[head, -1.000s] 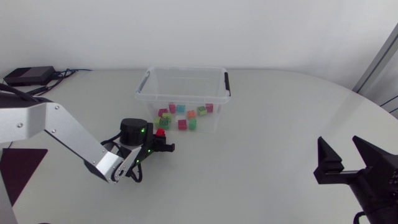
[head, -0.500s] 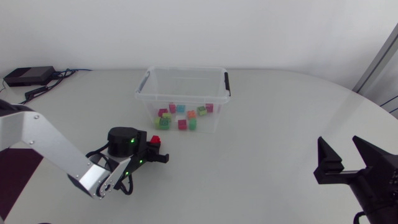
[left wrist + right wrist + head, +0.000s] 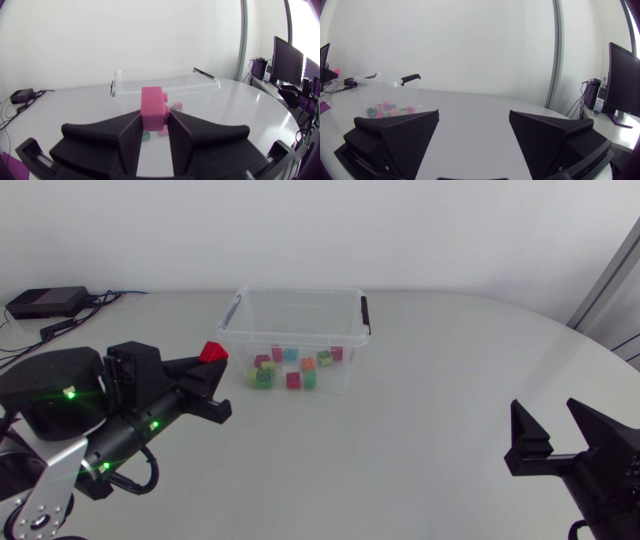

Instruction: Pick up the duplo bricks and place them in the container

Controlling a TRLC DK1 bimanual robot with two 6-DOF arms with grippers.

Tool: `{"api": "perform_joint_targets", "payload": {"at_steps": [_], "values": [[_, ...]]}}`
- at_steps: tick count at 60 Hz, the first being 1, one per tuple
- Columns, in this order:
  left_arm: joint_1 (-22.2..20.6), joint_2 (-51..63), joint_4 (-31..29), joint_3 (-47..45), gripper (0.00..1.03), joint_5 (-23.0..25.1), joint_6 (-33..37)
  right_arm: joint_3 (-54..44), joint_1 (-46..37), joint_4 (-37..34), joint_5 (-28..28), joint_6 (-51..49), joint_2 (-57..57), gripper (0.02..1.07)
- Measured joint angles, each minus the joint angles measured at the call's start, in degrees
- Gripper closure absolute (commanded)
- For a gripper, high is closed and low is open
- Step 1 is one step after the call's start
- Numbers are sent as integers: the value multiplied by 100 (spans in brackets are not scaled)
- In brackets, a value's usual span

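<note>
Container (image 3: 300, 290) with about 9 bricks (image 3: 293, 380); 1 red brick (image 3: 212, 352) in left gripper (image 3: 155, 122)

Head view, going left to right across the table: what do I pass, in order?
Black box → left claw gripping a red brick → clear container with loose bricks inside → right claw, open.

Red brick (image 3: 212, 352), matte black left hand (image 3: 155, 125), clear container (image 3: 300, 302) with black handles (image 3: 365, 313), pink, green, orange bricks (image 3: 292, 368) inside.
</note>
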Motion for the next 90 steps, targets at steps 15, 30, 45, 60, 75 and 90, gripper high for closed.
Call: {"api": "perform_joint_targets", "payload": {"at_steps": [15, 30, 45, 60, 75, 90], "values": [[151, 1045, -101, 1436, 88, 31, -2, 0, 0, 0, 0, 0, 0, 6], [350, 2295, -516, 3005, 88, 192, -2, 0, 0, 0, 0, 0, 0, 6], [485, 3547, -1106, 4402, 87, 321, -24, 0, 0, 0, 0, 0, 0, 6], [485, 4581, -2079, 5099, 9, 321, -24, 0, 0, 0, 0, 0, 0, 6], [527, 4472, -2612, 5320, 6, 323, -22, 0, 0, 0, 0, 0, 0, 6], [1121, 3224, -2811, 5263, 6, 343, 46, 0, 0, 0, 0, 0, 0, 6]]}}
